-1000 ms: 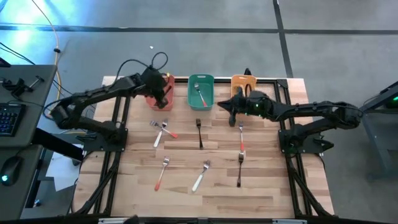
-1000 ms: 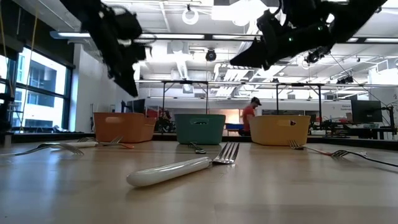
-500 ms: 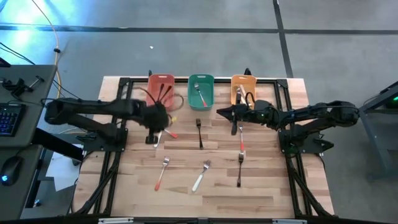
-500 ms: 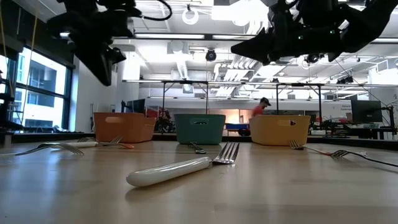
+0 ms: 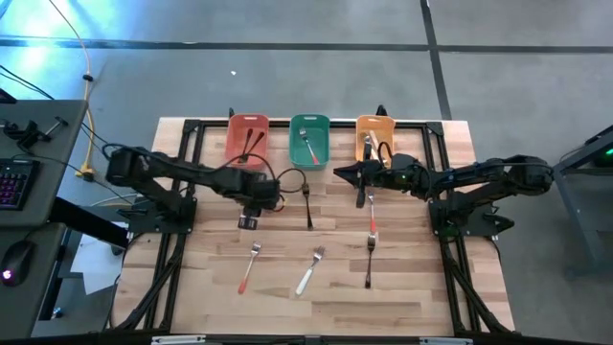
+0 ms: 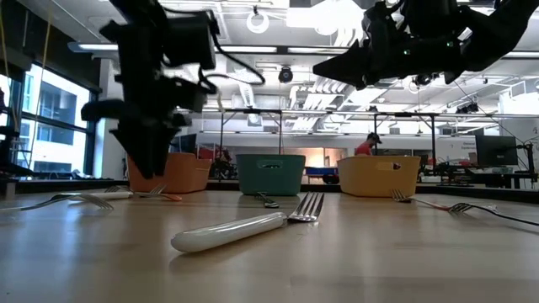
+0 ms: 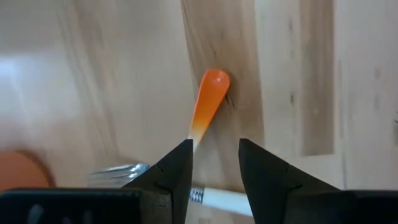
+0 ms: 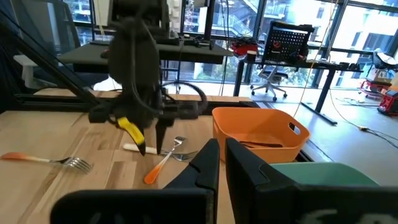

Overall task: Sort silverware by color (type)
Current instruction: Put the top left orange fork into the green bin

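Observation:
The silverware lies spread over the wooden table (image 5: pixel 412 297). My left gripper (image 5: pixel 251 203) hangs open, pointing down, just above an orange-handled fork (image 7: pixel 210 93) and a white-handled fork (image 7: pixel 224 199) at the far left; its fingertips (image 6: pixel 152 172) stay clear of the tabletop. The orange handle runs toward the gap between the fingers. My right gripper (image 5: pixel 340 172) is shut, level, in the air near the green bin (image 5: pixel 308 142), with nothing in it. Black-handled pieces (image 5: pixel 251 142) rest in the red bin (image 5: pixel 236 151).
An orange bin (image 5: pixel 375 126) stands at the far right beside the green one. Loose on the table lie a black fork (image 5: pixel 306 203), a red-handled fork (image 5: pixel 372 216), a black-handled fork (image 5: pixel 369 261), a white-handled fork (image 5: pixel 310 271) and a red-handled fork (image 5: pixel 249 266).
My left gripper has swung from over the red bin toward the table's near edge and downward, ending low over the two forks. My right gripper has tipped up from a downward slant to level and has otherwise kept its place.

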You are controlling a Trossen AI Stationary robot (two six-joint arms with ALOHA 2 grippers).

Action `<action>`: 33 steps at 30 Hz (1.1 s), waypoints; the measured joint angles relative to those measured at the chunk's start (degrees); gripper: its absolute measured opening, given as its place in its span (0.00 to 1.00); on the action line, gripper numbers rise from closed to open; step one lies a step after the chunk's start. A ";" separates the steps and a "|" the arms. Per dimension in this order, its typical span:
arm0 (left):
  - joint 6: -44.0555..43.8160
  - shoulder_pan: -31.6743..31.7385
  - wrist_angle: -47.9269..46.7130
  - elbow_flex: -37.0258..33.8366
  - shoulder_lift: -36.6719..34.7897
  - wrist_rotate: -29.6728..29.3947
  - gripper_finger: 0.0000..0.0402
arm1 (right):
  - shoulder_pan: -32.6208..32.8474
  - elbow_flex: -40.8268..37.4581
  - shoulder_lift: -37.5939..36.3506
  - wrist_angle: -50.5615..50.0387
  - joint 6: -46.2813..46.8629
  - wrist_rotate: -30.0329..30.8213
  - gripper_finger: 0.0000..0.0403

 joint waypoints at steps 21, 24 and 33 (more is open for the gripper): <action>6.99 4.48 -0.15 0.31 8.38 -0.45 0.13 | 0.00 0.00 0.00 -0.12 -1.05 0.00 0.02; 10.49 3.90 -0.38 0.41 8.32 -0.81 0.04 | 0.00 0.00 0.00 -0.13 -1.05 0.00 0.02; 17.10 1.27 -4.40 3.53 7.17 -8.56 0.01 | 0.00 0.00 -0.02 -0.14 -0.98 0.00 0.02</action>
